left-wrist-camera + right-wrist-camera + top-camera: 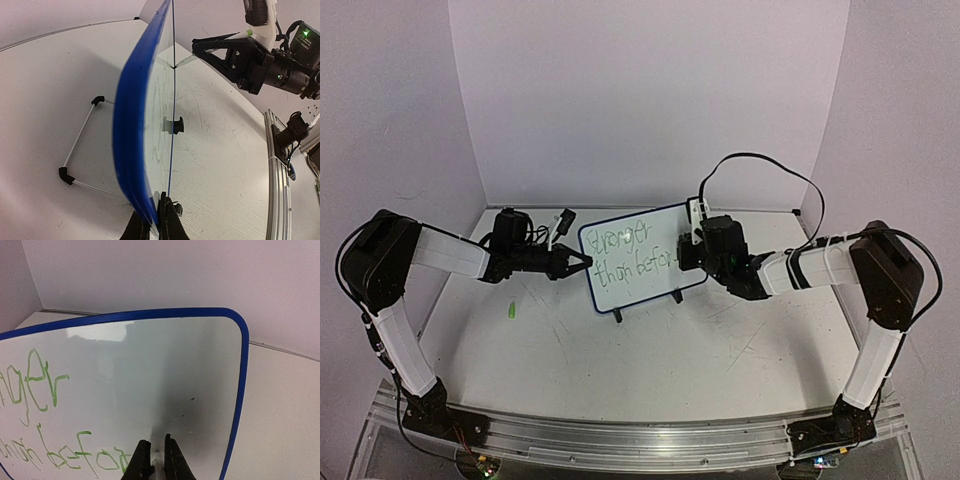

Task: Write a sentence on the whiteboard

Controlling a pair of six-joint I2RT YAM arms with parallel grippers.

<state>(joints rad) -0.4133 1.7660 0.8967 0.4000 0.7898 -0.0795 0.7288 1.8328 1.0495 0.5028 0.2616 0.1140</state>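
The blue-framed whiteboard (655,284) stands mid-table (620,370) on clip feet. The sentence (632,252) reads "stronger than befor" in green. Both arms reach inward. The left end effector (584,262) is clamped on the board's left edge. The right end effector (683,252) is closed on a marker (158,458), its tip at the last letter.

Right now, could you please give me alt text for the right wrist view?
The right gripper is shut on a white pen, its tip at the whiteboard just after the last green letter. The sentence, partly cropped, runs in two lines across the blue-framed board.
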